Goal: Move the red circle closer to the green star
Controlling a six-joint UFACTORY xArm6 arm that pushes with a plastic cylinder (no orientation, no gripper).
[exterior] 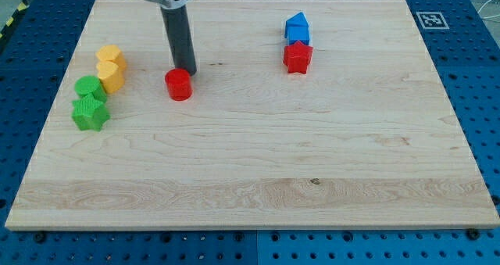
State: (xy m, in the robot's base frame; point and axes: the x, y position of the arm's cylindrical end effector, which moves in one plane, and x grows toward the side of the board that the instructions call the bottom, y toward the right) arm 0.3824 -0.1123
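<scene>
The red circle (179,84) lies on the wooden board, left of centre in the upper half. The green star (90,114) lies near the board's left edge, below and to the left of the red circle, with a wide gap between them. My tip (184,69) stands right at the red circle's upper right side, touching or almost touching it. The dark rod rises from there to the view's top.
A green circle (89,88) sits just above the green star. Two yellow blocks (111,68) sit above that, stacked close together. A blue block (297,27) and a red star (298,58) lie at the upper right. The board (250,179) rests on a blue perforated table.
</scene>
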